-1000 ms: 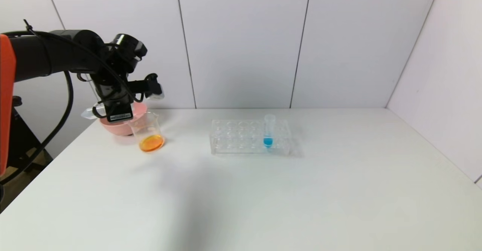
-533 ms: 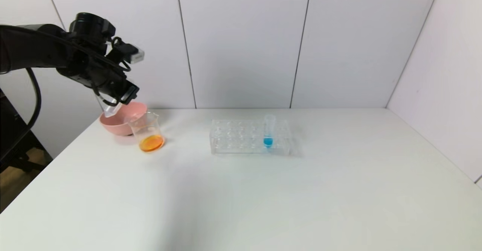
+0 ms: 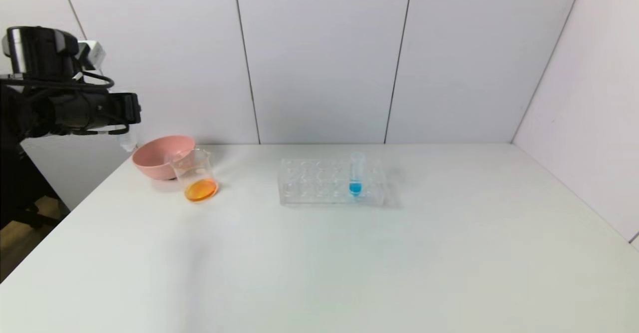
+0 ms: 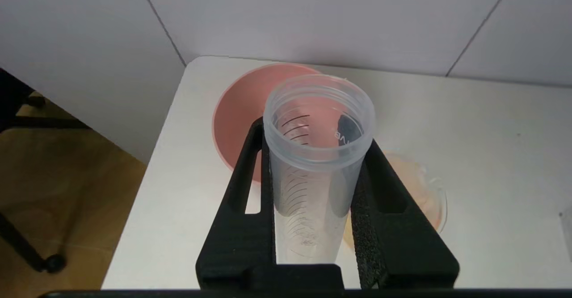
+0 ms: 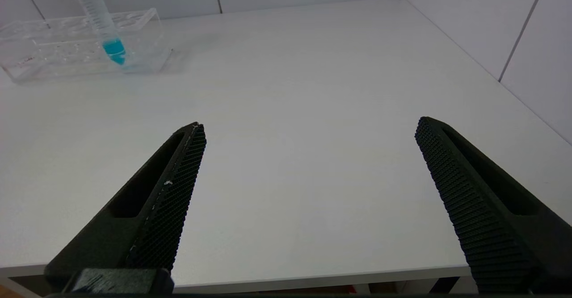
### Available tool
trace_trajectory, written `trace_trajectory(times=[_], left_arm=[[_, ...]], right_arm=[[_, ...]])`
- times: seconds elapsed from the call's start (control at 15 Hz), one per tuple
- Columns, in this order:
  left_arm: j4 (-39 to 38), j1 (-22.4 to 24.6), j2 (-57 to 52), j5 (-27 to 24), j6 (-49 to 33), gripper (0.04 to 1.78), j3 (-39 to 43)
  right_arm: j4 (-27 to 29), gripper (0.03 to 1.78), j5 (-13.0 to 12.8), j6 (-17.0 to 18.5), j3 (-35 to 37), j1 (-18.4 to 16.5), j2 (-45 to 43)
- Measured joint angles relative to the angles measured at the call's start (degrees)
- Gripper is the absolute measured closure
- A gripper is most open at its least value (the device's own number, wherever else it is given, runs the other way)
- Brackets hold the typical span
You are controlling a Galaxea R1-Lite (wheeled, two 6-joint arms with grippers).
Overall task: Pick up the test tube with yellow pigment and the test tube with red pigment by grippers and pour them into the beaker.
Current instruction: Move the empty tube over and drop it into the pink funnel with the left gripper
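The black left gripper (image 4: 313, 150) hangs in the air just off the far left corner of the white desk (image 3: 349, 263), and its two black fingers (image 4: 243, 199) are clamped on a clear, empty plastic test tube (image 4: 317, 164) with printed black graduation lines down its wall; whether this was the yellow or the red one cannot be told, since no liquid shows in it. In the left wrist view the tube's open mouth faces the camera, and a few mirrored letters on the inside near the rim are too small to read. In the head view only the tube's rounded end (image 3: 128, 143) shows under the gripper (image 3: 122, 111), beside the rim of the pink round bowl (image 3: 159, 156) that sits at the far left corner. Touching the bowl's near right side stands the small clear glass beaker (image 3: 195, 174) with a pouring lip, holding a shallow layer of orange liquid (image 3: 200, 189). Near the middle of the far edge lies a clear plastic tube rack (image 3: 319, 183), and a clear tube with blue liquid (image 3: 356, 175) at its base stands upright in a hole toward its right end. The right gripper (image 5: 308, 168) hovers low over the near edge of the desk, its ribbed black fingers (image 5: 178, 177) spread wide apart and holding nothing.
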Motion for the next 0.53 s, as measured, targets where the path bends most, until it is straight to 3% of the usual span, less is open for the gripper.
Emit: trace_trajectory(times=[0.33, 0.53], left_arm=[[-25.5, 2.4, -2.8, 0.0, -6.3, 1.33, 15.9], [-28.4, 2.6, 0.6, -0.1, -6.4, 1.33, 15.9]], right_arm=[[0.0, 0.1, 0.0, 0.0, 0.0, 0.0, 0.0], [0.0, 0.1, 0.0, 0.0, 0.0, 0.0, 0.0]])
